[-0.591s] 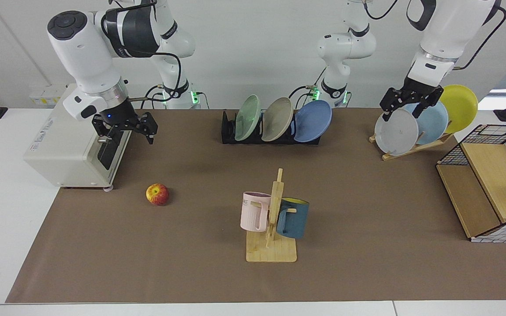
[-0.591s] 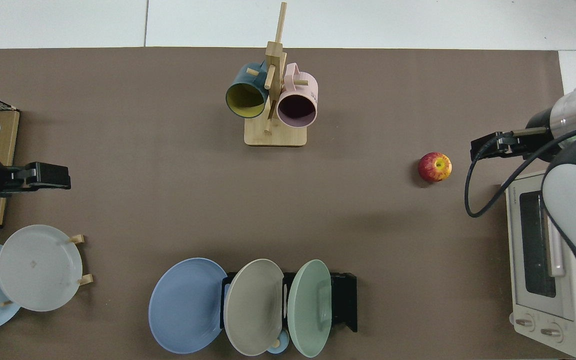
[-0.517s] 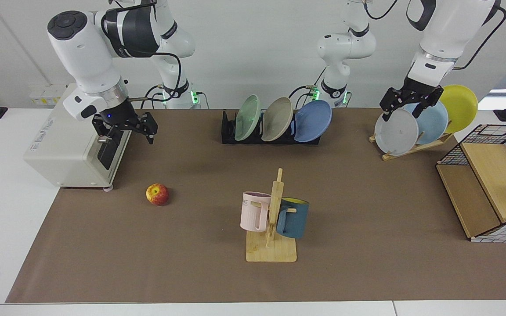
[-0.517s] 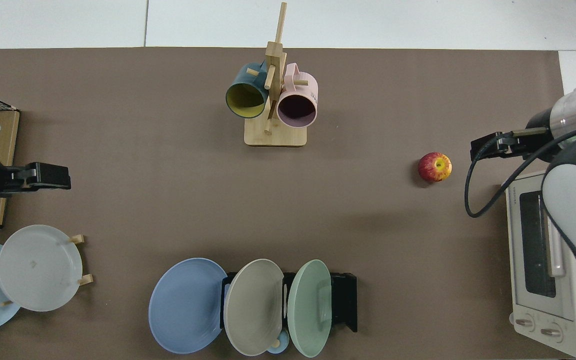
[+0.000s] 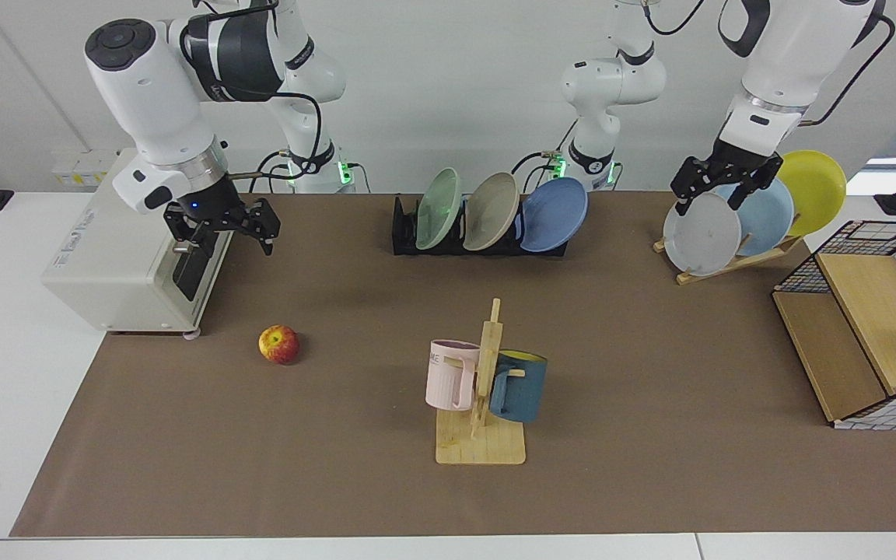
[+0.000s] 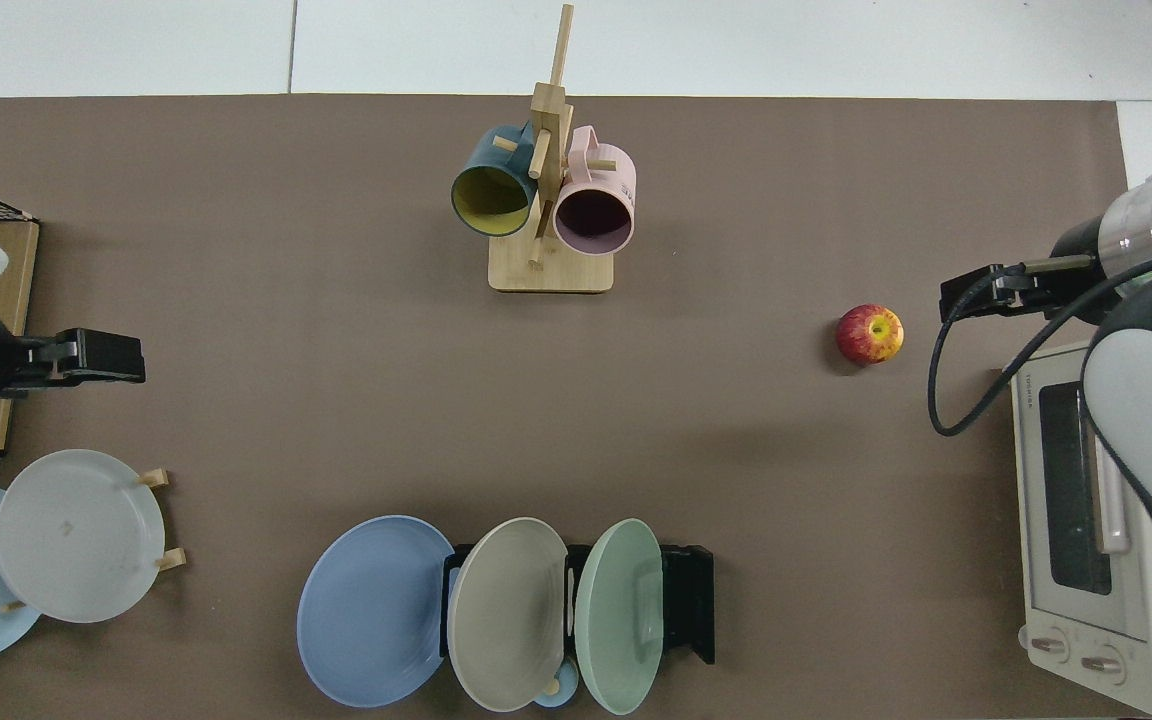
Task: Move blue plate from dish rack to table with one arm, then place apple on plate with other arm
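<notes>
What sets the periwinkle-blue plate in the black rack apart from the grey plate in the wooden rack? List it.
The round periwinkle-blue plate leans in the low black slotted dish rack, at its end beside a beige plate. The round grey plate stands at the front of the slanted light wooden rack, below the left gripper. Both look alike in size and rest tilted on edge.

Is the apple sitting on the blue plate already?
No, the apple lies on the brown mat near the toaster oven, while the blue plate leans in the dish rack.
</notes>
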{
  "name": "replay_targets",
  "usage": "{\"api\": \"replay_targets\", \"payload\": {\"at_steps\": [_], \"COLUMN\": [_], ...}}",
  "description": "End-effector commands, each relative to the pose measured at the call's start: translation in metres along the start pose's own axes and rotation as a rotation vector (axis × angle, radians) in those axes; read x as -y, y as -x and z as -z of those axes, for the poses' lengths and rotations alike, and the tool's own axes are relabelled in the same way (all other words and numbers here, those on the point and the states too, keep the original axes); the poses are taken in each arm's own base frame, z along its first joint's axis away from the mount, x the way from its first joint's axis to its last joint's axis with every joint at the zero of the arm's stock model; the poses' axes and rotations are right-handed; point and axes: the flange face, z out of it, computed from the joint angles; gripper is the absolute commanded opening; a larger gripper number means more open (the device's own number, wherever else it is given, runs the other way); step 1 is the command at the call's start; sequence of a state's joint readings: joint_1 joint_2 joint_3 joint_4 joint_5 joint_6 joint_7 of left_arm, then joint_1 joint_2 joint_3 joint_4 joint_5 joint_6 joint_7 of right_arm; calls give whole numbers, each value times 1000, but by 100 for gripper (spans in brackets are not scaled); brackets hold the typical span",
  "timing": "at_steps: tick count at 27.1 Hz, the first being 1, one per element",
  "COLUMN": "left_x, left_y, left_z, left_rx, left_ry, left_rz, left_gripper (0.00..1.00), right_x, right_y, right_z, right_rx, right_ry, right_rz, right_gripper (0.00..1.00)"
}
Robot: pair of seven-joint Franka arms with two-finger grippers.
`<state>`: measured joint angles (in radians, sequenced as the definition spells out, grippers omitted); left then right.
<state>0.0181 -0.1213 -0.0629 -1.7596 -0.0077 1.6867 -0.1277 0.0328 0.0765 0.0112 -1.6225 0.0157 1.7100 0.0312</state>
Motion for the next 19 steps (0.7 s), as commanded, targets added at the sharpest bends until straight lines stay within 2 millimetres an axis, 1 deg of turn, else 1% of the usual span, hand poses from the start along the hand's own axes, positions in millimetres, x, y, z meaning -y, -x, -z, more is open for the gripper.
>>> {"api": "replay_targets", "payload": {"at_steps": [1,4,7,10,12,13,15,16,19], "left_x": [1,0,-2,-2,-3,-3,-3,-3,-3], "left_y": [9,9,6,-3,-7,-8,-7,-8,-18], "left_z": [1,1,1,4,9,10,8,5,11], "left_rx": [4,7,4,-1,-13,-13,6,23,27], "left_ry": [0,0,-1,0,1,1,3,2,0], "left_rz": [-14,-15,-8,-6,-5,-5,-3,-2,-1], "left_gripper": [100,100,100,100,100,100,100,100,100], "right_x": [1,0,-2,-4,-4,-4,-4,-4,-1], "right_y": [4,5,8,4,2,1,-2,-4,-11], "right_z": [4,4,11,7,-3,-12,-26,-37,-58], "right_rx": [-9,-4,-20,-27,-30,-26,-46,-47,-40], "right_ry": [-5,-2,9,-5,-4,-4,-4,-4,-5], "right_rz": [-12,-16,-14,-29,-32,-32,-32,-32,-33], "right_gripper": [100,100,100,100,100,100,100,100,100]}}
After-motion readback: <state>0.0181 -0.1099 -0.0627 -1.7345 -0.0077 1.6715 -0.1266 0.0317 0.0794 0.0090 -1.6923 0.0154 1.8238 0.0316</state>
